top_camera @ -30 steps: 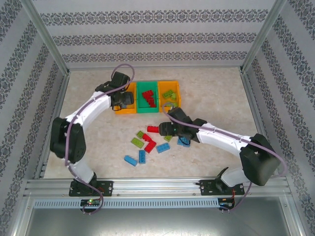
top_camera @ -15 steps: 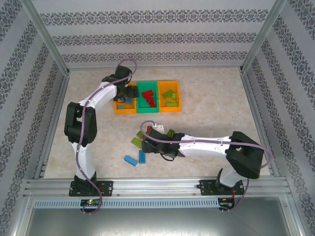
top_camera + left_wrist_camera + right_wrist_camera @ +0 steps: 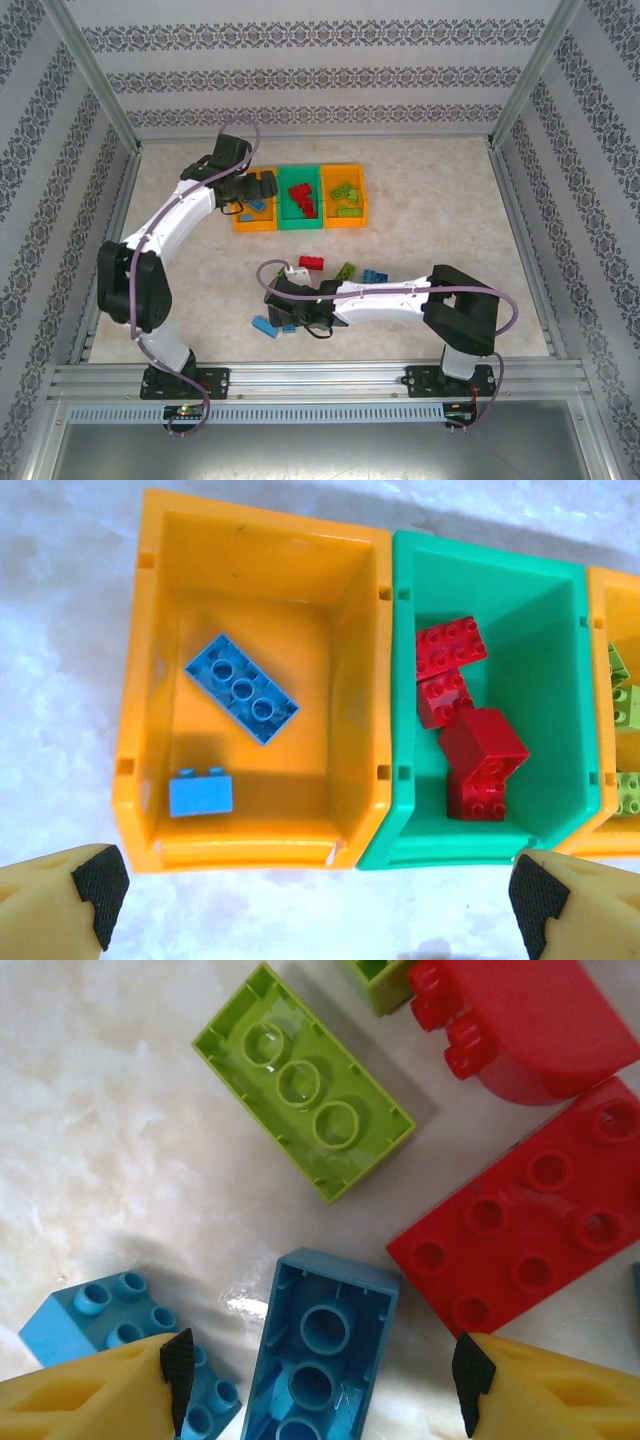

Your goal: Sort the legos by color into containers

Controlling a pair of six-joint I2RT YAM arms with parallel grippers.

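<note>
The containers stand in a row: a left orange bin (image 3: pixel 254 203) with two blue legos (image 3: pixel 241 688), a green middle bin (image 3: pixel 400 730) with red legos (image 3: pixel 470 720), and a right orange bin (image 3: pixel 345 195) with light green ones (image 3: pixel 625 705). My left gripper (image 3: pixel 312 900) hangs open and empty above the near rims of the left and middle bins. My right gripper (image 3: pixel 322 1380) is open low over the loose pile, its fingertips either side of an upside-down blue brick (image 3: pixel 320 1350) without touching it.
Around the right gripper lie a studded light-blue brick (image 3: pixel 110 1310), an upside-down green brick (image 3: pixel 303 1095), a flat red brick (image 3: pixel 530 1225) and a rounded red one (image 3: pixel 520 1015). Further loose bricks (image 3: pixel 346 270) lie mid-table. Metal frame posts edge the table.
The left gripper has opened wide and risen slightly. The right arm has swung left across the loose pile and now sits low over the blue brick.
</note>
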